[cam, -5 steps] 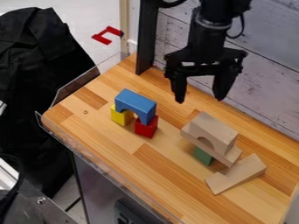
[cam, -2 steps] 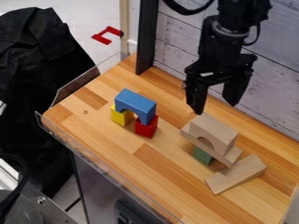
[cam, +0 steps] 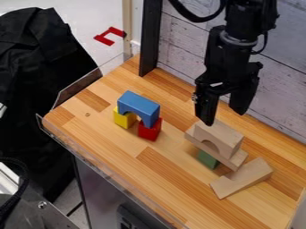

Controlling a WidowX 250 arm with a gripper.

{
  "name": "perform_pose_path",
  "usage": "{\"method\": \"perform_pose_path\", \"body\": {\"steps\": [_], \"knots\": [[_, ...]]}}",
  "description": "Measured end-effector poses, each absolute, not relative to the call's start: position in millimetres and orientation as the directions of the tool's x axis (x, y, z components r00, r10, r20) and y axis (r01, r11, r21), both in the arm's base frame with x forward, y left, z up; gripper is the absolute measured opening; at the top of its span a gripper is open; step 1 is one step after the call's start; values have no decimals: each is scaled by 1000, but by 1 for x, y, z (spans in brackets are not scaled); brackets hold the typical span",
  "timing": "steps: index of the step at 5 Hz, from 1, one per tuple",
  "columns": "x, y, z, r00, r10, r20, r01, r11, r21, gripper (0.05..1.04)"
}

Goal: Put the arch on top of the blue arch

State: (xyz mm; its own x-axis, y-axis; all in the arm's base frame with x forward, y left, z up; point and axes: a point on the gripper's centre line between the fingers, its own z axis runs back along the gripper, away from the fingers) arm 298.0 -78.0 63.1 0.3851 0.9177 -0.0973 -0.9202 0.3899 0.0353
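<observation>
On right side of table (cam: pixel 170 183), wooden arch (cam: pixel 224 137) lies upon plank (cam: pixel 237 162), with green block (cam: pixel 207 159) under plank. By far side of this arch, gripper (cam: pixel 223 117) hangs, its fingers spread. To left, blue arch (cam: pixel 139 106) makes bridge over yellow block (cam: pixel 124 119) and red block (cam: pixel 150 131). Wooden wedge (cam: pixel 246 177) lies near right.

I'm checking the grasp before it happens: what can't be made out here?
In the camera view:
- Whether the gripper touches the unpainted arch: their overlap hides any gap.
- The top of the green block: hidden by the plank.
- The black cloth's full extent: cut off by the left edge.
</observation>
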Motion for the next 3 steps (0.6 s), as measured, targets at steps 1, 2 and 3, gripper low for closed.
{"method": "perform_pose_path", "body": {"steps": [1, 2, 3], "knots": [[295, -81, 58, 363, 924, -122, -929, 369, 28, 999], [294, -84, 42, 336, 929, -155, -936, 348, 58, 999], [291, -85, 34, 320, 931, -177, -936, 339, 90, 999]]}}
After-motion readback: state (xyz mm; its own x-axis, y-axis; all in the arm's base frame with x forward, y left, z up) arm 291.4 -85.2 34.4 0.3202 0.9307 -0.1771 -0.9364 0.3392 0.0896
